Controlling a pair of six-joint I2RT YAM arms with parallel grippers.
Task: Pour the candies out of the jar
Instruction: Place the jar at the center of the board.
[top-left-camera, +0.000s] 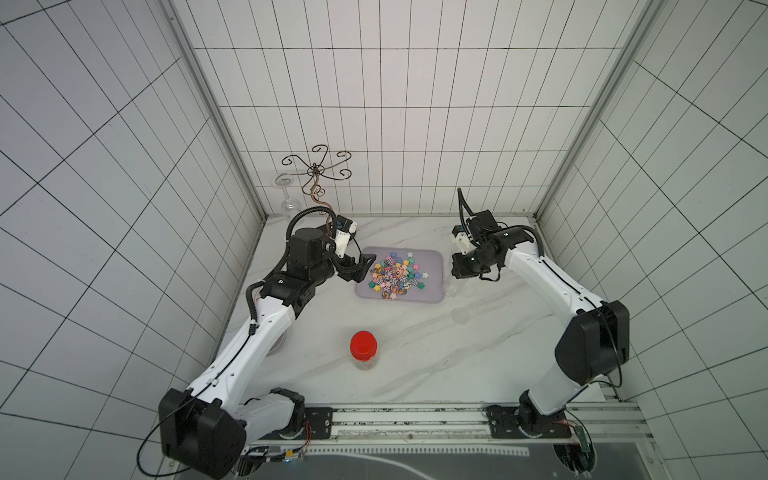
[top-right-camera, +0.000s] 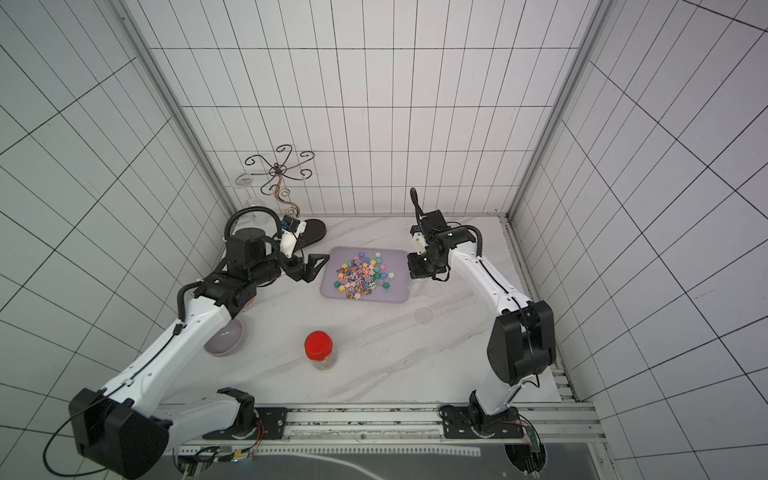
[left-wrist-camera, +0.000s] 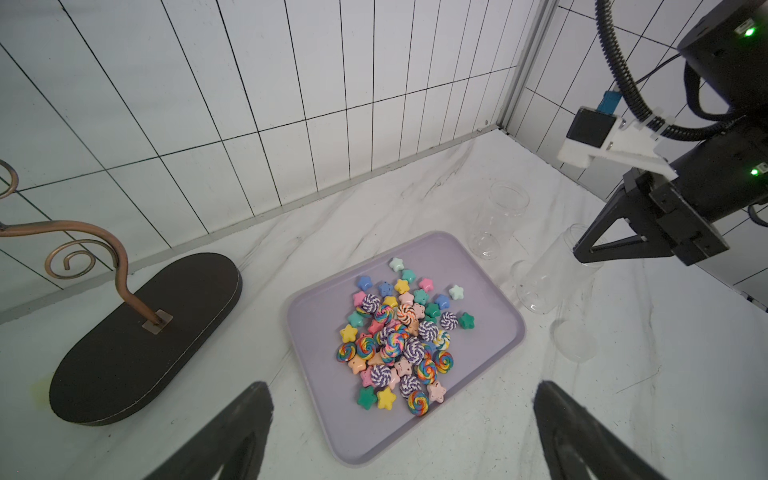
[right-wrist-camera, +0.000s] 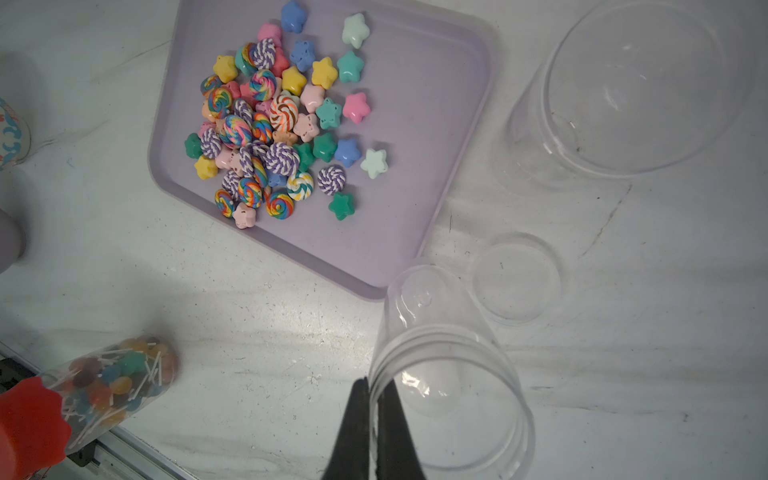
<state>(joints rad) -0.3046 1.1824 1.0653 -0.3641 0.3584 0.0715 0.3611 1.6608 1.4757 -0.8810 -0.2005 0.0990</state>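
Observation:
The candies (top-left-camera: 397, 274) (left-wrist-camera: 403, 336) (right-wrist-camera: 270, 124) lie heaped on a lilac tray (top-left-camera: 432, 291) (left-wrist-camera: 316, 407) (right-wrist-camera: 436, 124): stars and striped swirls. The jar (right-wrist-camera: 449, 395) (left-wrist-camera: 548, 278) is clear plastic and empty, and it leans beside the tray's right edge with its mouth up. My right gripper (right-wrist-camera: 376, 384) (left-wrist-camera: 582, 253) is shut on the jar's rim, one finger inside and one outside. My left gripper (top-left-camera: 359, 270) is wide open at the tray's left edge, holding nothing.
A red-lidded jar (top-left-camera: 363, 349) (right-wrist-camera: 104, 382) of lollipops stands near the front. A second empty clear jar (left-wrist-camera: 498, 220) (right-wrist-camera: 623, 91) and a clear lid (top-left-camera: 460, 316) (right-wrist-camera: 515, 278) sit right of the tray. A wire stand (top-left-camera: 318, 174), wine glass (top-left-camera: 286, 191) and bowl (top-right-camera: 226, 338) are on the left.

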